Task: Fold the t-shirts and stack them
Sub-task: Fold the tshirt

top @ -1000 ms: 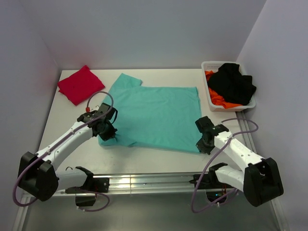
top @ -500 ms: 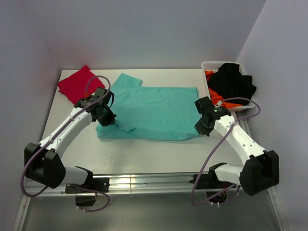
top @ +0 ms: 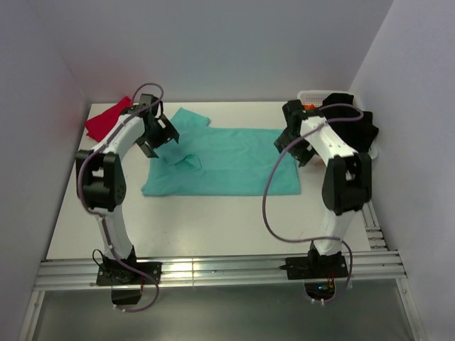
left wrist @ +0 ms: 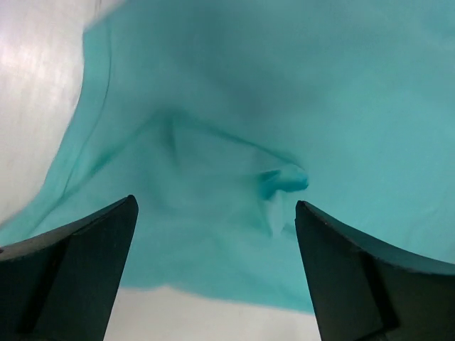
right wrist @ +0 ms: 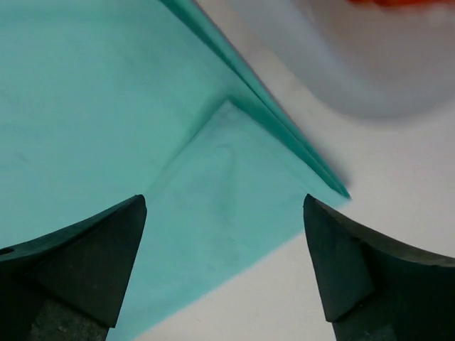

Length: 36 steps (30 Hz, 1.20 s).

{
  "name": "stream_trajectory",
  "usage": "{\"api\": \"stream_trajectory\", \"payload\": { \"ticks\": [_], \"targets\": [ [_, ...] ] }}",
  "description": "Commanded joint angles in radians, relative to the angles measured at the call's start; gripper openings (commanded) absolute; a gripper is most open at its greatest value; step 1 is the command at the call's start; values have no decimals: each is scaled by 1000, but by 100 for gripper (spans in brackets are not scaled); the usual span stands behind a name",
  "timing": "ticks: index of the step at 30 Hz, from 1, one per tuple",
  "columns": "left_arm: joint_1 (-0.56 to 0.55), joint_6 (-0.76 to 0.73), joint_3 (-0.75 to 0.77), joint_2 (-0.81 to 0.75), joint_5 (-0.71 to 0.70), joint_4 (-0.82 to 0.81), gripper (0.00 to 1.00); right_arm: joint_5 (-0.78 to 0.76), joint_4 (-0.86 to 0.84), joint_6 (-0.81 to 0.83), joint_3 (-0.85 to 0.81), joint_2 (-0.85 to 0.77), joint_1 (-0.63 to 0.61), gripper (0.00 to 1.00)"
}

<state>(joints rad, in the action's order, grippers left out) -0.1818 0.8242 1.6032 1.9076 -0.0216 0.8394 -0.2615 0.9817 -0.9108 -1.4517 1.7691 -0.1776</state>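
A teal-green t-shirt (top: 227, 160) lies on the table (top: 213, 220), doubled over on itself, with one sleeve (top: 188, 117) pointing to the back left. My left gripper (top: 158, 138) hovers open over its left part, above a small pucker (left wrist: 284, 177) in the teal cloth (left wrist: 234, 85). My right gripper (top: 295, 145) hovers open over the right end, where the folded corner (right wrist: 234, 163) shows layered edges. Nothing sits between either pair of fingers (left wrist: 78, 249). A crimson-red t-shirt (top: 105, 119) lies folded at the back left, partly hidden by my left arm.
A white basket (top: 313, 94) stands at the back right, holding black cloth (top: 355, 117) and a bit of orange cloth, close to my right arm. Its blurred wall (right wrist: 341, 64) shows just beyond the teal corner. Walls close in the table on three sides.
Both grippers carried the shirt's near edge toward the back, folding it over, then opened and let go. Both arms now reach over the shirt's far side.
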Motion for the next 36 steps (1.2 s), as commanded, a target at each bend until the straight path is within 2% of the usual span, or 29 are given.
{"api": "stream_trajectory", "payload": {
  "ticks": [1, 3, 6, 10, 13, 14, 15, 20, 23, 25, 26, 27, 33, 36],
  "targets": [
    [64, -45, 214, 134, 69, 35, 99, -10, 118, 39, -256, 172, 44, 100],
    [77, -49, 321, 148, 71, 55, 99, -28, 202, 44, -419, 243, 46, 100],
    [81, -56, 374, 110, 57, 75, 99, -39, 203, 65, -483, 213, 41, 100],
    [81, -57, 267, 7, 42, 75, 100, -32, 190, 114, -440, 115, 40, 100],
    [81, -45, 86, -120, 32, 49, 99, -10, 131, 150, -288, 21, 38, 100],
    [79, -42, 36, -193, 26, 41, 99, 1, 105, 156, -233, -56, 35, 100],
    [79, -31, -65, -234, 26, 32, 99, 40, 53, 168, -125, -98, 35, 100],
    [68, 4, -383, -442, 26, -9, 99, 182, -92, 207, 199, -322, 33, 96],
    [65, 19, -452, -490, 25, -19, 99, 209, -132, 225, 272, -372, 27, 94],
    [59, 21, -494, -504, -6, -26, 100, 229, -150, 245, 298, -382, 27, 74],
    [54, 27, -520, -505, -12, -31, 99, 238, -190, 259, 336, -384, 27, 57],
    [45, 30, -532, -506, -23, -42, 99, 245, -210, 259, 358, -376, 26, 1],
    [25, 53, -572, -454, -75, -152, 96, 257, -317, 271, 413, -222, 24, 0],
    [24, 50, -540, -368, -93, -187, 95, 306, -347, 276, 390, -140, 26, 0]
  ]
}}
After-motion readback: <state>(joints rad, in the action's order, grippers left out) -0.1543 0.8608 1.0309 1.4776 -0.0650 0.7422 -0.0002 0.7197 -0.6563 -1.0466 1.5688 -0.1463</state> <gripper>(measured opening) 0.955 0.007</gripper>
